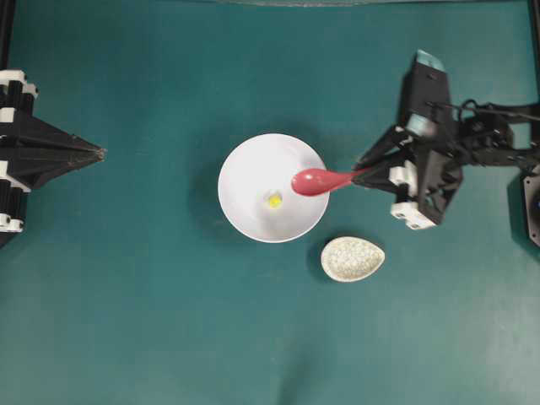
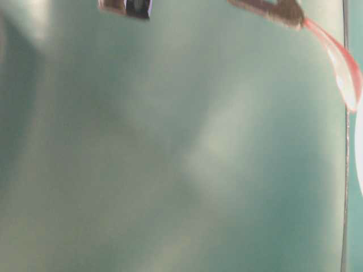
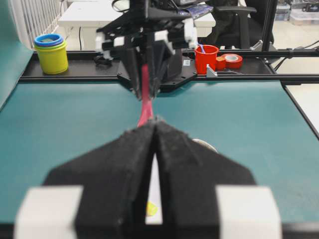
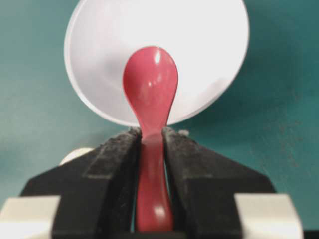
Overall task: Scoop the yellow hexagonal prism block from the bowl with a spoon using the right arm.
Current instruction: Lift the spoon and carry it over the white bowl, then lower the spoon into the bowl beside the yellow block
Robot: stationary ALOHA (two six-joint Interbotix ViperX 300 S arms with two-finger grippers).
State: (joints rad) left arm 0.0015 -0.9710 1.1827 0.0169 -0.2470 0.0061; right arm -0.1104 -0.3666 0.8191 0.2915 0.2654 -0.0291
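The white bowl (image 1: 253, 169) stands mid-table with the tiny yellow block (image 1: 274, 200) lying inside it. My right gripper (image 1: 361, 173) is shut on the handle of the pink-red spoon (image 1: 316, 180). The spoon's scoop hangs over the bowl's right rim, just right of the block and apart from it. In the right wrist view the spoon (image 4: 150, 84) sticks out between the jaws (image 4: 149, 133) over the bowl (image 4: 199, 50); the block is hidden there. My left gripper (image 1: 99, 153) is shut and empty at the far left, pointing at the bowl. The block (image 3: 151, 209) shows through its finger gap.
A speckled off-white spoon rest (image 1: 353, 258) lies on the teal table just below and right of the bowl. In the left wrist view, stacked yellow and blue cups (image 3: 51, 52), a red cup (image 3: 206, 58) and red tape (image 3: 232, 60) stand beyond the table's far edge.
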